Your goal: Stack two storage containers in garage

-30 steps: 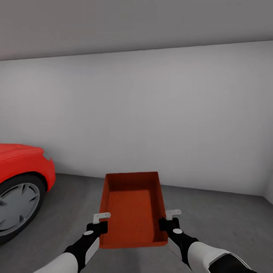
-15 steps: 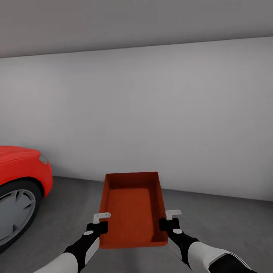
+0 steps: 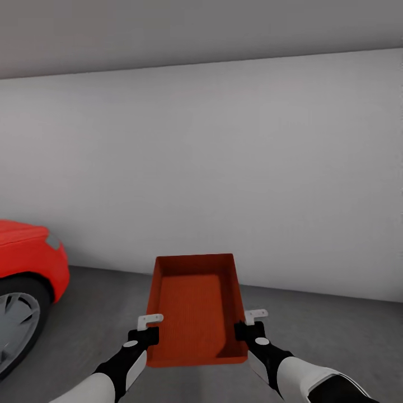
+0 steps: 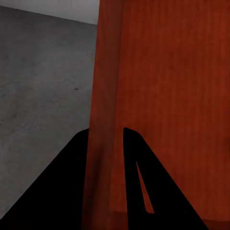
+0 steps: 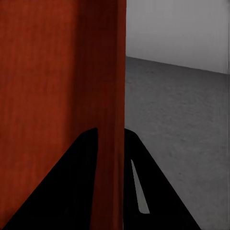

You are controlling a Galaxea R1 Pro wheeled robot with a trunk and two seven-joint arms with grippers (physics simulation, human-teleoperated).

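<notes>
I hold one orange-red storage container (image 3: pixel 196 305) level in front of me, above the dark grey garage floor (image 3: pixel 324 330). My left gripper (image 3: pixel 146 334) is shut on its left long wall, near the end closest to me. My right gripper (image 3: pixel 244 331) is shut on its right long wall. In the left wrist view the container wall (image 4: pixel 103 120) stands between the two black fingers (image 4: pixel 72 182). The right wrist view shows the other wall (image 5: pixel 112 96) pinched between its fingers (image 5: pixel 139 191). The tub is empty, with a finely ribbed bottom.
A red car (image 3: pixel 28 252) with a grey wheel (image 3: pixel 17 324) stands at the left. A plain white-grey wall (image 3: pixel 224 168) closes the room straight ahead. Open concrete floor lies ahead and to the right of the tub.
The whole view has shifted: the car has slid toward the left edge and the wall's base sits lower in the picture. Container and grippers keep the same place relative to me.
</notes>
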